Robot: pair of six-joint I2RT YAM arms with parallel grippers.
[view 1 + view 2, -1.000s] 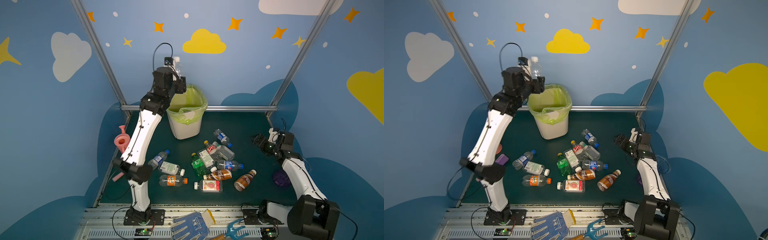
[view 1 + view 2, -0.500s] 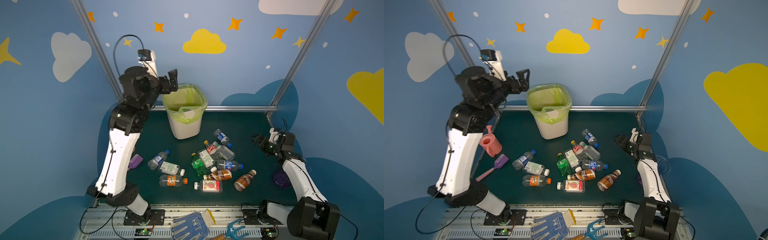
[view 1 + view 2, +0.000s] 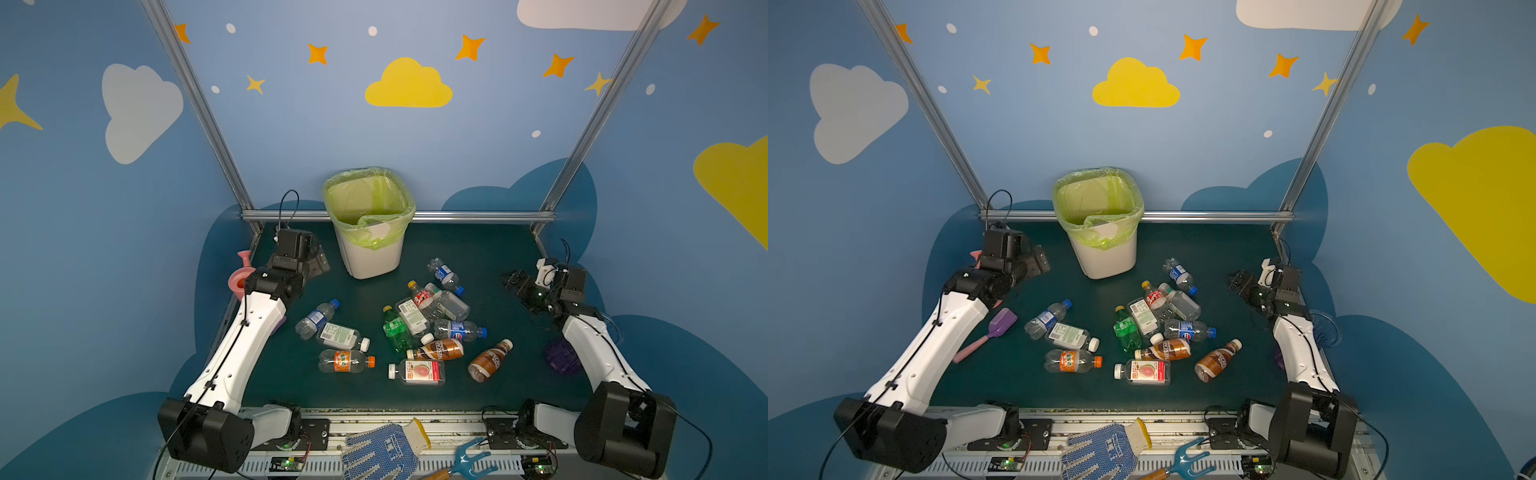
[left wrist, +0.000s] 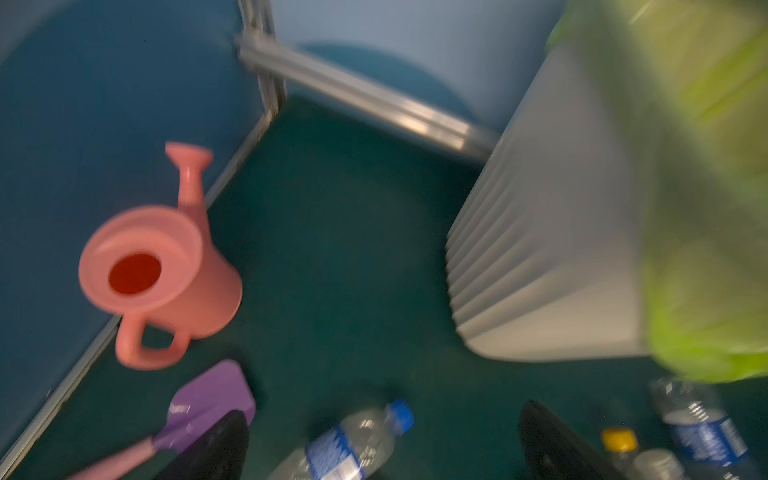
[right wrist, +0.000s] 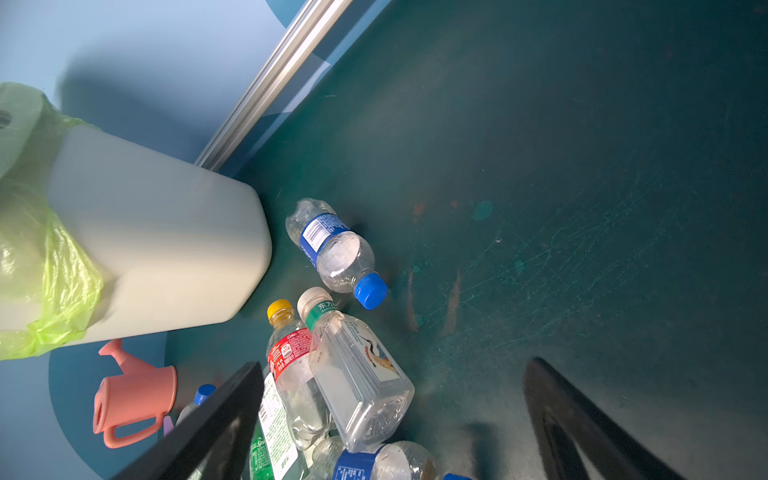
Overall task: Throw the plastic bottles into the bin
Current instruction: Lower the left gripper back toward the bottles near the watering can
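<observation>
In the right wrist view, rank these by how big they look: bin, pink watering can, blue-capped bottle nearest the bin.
1. bin
2. pink watering can
3. blue-capped bottle
The last two look close, and they lie at different distances from the camera, so that order is unsure.

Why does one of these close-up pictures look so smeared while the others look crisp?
The left wrist view is motion-blurred: the bin shows repeated ghost edges and the watering can is soft. The right wrist view is sharp; bottle labels and table scratches are clear. Both top views are crisp and evenly lit, though straight frame rails splay outward like wide-angle distortion.
</observation>
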